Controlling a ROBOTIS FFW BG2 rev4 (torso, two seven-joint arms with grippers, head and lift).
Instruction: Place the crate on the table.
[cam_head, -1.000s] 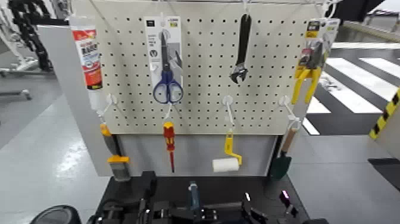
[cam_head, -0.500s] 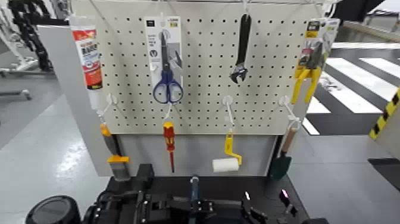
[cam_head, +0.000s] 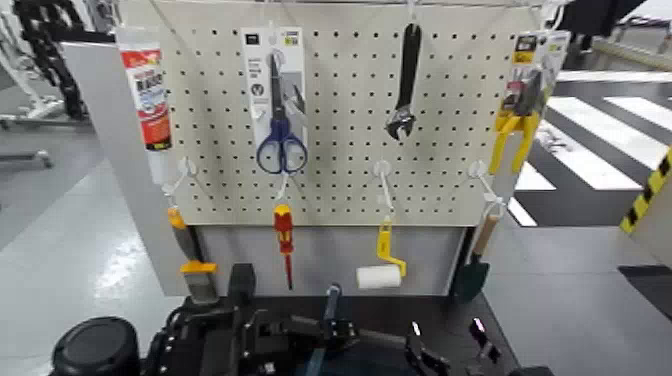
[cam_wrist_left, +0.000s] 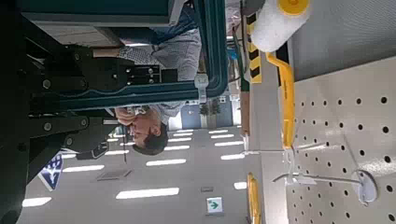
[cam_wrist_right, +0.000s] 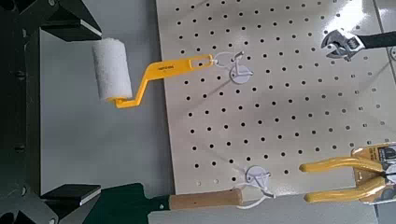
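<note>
Both arms sit low at the head view's bottom edge. The left gripper (cam_head: 215, 335) and right gripper (cam_head: 440, 360) are only partly visible.

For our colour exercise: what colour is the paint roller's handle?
Yellow; the roller handle shows best in the right wrist view.

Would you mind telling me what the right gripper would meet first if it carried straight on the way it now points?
Probably the grey panel below the beige pegboard: the right wrist view faces it squarely, with the white paint roller hanging just off-centre. Depth is unclear, so the roller might be touched first.
</note>
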